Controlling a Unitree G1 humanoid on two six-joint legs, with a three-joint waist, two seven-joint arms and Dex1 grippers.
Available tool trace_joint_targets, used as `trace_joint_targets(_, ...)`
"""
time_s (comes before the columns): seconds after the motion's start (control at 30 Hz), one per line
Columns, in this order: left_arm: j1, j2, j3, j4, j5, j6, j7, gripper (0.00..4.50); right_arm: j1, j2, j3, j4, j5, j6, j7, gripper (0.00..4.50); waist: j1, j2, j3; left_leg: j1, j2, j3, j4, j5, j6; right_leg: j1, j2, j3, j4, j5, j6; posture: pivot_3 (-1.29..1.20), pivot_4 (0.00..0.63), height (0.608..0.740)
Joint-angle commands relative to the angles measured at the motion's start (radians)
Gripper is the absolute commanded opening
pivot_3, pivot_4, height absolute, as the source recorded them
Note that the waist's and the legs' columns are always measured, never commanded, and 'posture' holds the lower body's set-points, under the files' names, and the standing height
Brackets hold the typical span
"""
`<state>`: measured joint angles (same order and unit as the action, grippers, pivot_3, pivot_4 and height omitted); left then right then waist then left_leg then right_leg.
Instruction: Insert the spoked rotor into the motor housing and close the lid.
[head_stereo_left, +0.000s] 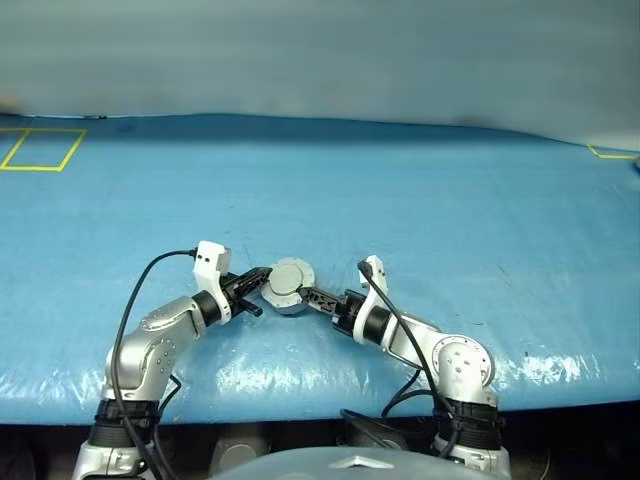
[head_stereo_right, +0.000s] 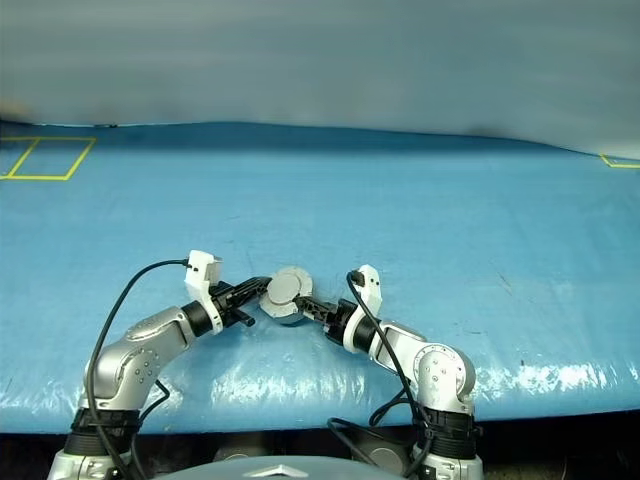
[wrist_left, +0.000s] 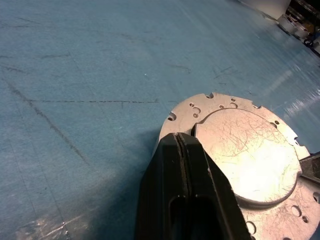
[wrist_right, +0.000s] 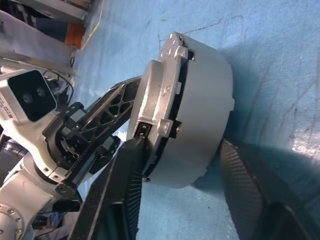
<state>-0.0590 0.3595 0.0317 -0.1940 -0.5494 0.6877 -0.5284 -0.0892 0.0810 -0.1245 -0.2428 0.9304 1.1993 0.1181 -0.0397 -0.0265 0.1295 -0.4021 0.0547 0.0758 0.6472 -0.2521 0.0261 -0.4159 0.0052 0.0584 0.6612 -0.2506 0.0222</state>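
Head pair looking down and forward over blue table (head_stereo_left: 420, 190); wrist views close on lid (wrist_left: 250, 155) from opposite sides, sharing it.

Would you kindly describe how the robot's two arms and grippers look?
Both arms have silver-grey rounded shells with black joint rings. Each wrist carries a white camera block fed by a looping black cable. The left gripper and right gripper have black fingers; the right's show lattice cut-outs.
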Motion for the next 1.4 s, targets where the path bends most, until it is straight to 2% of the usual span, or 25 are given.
trace_joint_targets(0.03,0.015,-0.001,-0.019,0.006,0.013,0.013,-0.004,0.0,-0.012,0.134,0.016,0.012,0.061,-0.019,-0.041,1.31,0.0,0.001,0.0,0.0,0.0,0.0,0.0,0.0,0.0,0.0,0.0,0.0,0.0,0.0,0.0,0.0,0.15,0.74)
trace_joint_targets(0.07,0.015,-0.002,-0.019,0.006,0.013,0.013,-0.004,0.0,-0.011,0.129,0.017,0.016,0.076,-0.024,-0.05,1.21,0.0,0.001,0.0,0.0,0.0,0.0,0.0,0.0,0.0,0.001,0.0,0.0,0.0,0.0,0.0,0.0,0.15,0.74)
trace_joint_targets(0.4,0.026,-0.013,-0.006,-0.018,0.006,-0.004,-0.003,0.0,0.013,0.097,0.029,0.034,0.192,-0.065,-0.129,1.2,-0.002,0.001,0.0,0.0,0.0,0.0,0.0,0.0,0.0,0.0,0.0,0.0,0.0,0.0,0.0,0.0,0.15,0.74)
trace_joint_targets(0.5,0.021,-0.101,0.078,0.009,0.002,-0.138,0.055,0.0,0.028,0.099,0.019,0.034,0.239,-0.068,-0.156,1.2,-0.002,0.001,0.0,-0.001,0.0,0.0,0.0,0.0,0.0,0.0,0.0,0.0,-0.001,0.0,0.0,0.0,0.15,0.74)
trace_joint_targets(0.6,0.01,-0.145,0.154,0.013,-0.104,-0.057,0.081,0.0,0.035,0.094,0.016,0.038,0.281,-0.083,-0.18,1.2,-0.003,-0.001,0.001,-0.005,0.0,-0.001,0.001,0.0,0.0,-0.004,0.0,0.0,-0.001,0.002,0.003,0.0,0.15,0.74)
trace_joint_targets(0.7,0.008,-0.186,0.232,-0.004,-0.227,0.021,0.14,0.6,0.039,0.104,-0.001,0.038,0.362,-0.112,-0.214,1.2,-0.003,-0.001,0.001,-0.013,0.001,-0.002,0.002,0.0,0.0,-0.012,0.002,0.0,0.001,0.004,0.005,0.0,0.15,0.74)
trace_joint_targets(0.87,0.019,-0.251,0.349,0.004,-0.416,0.109,0.242,2.26,0.028,0.111,-0.015,0.045,0.499,-0.182,-0.26,1.2,-0.002,-0.001,0.001,-0.016,-0.001,-0.004,0.003,0.0,0.001,-0.013,0.002,-0.001,0.0,0.004,0.005,0.0,0.15,0.74)
trace_joint_targets(1.07,0.044,-0.347,0.444,0.009,-0.715,0.17,0.371,4.3,-0.023,0.085,-0.006,0.058,0.562,-0.265,-0.278,1.2,-0.001,-0.001,0.002,-0.019,-0.002,-0.007,0.005,-0.001,0.003,-0.013,0.002,-0.003,-0.001,0.004,0.006,0.0,0.15,0.74)
trace_joint_targets(1.1,0.05,-0.357,0.448,0.01,-0.76,0.18,0.39,4.5,-0.036,0.083,-0.003,0.062,0.564,-0.279,-0.276,1.2,-0.001,-0.001,0.002,-0.019,-0.002,-0.007,0.006,-0.001,0.003,-0.013,0.002,-0.003,-0.001,0.004,0.006,0.0,0.15,0.74)
trace_joint_targets(1.3,0.08,-0.394,0.414,0.012,-0.951,0.2,0.478,4.5,-0.101,0.083,0.019,0.092,0.565,-0.341,-0.264,1.2,0.001,-0.001,0.002,-0.026,-0.003,-0.015,0.014,-0.001,0.003,-0.013,0.004,-0.009,0.0,0.005,0.006,0.0,0.15,0.74)
trace_joint_targets(1.4,0.092,-0.404,0.381,0.015,-0.996,0.198,0.508,4.5,-0.127,0.086,0.034,0.101,0.568,-0.359,-0.256,1.2,0.003,-0.001,0.002,-0.027,-0.004,-0.016,0.015,-0.001,0.003,-0.013,0.004,-0.01,0.0,0.006,0.006,0.0,0.15,0.74)
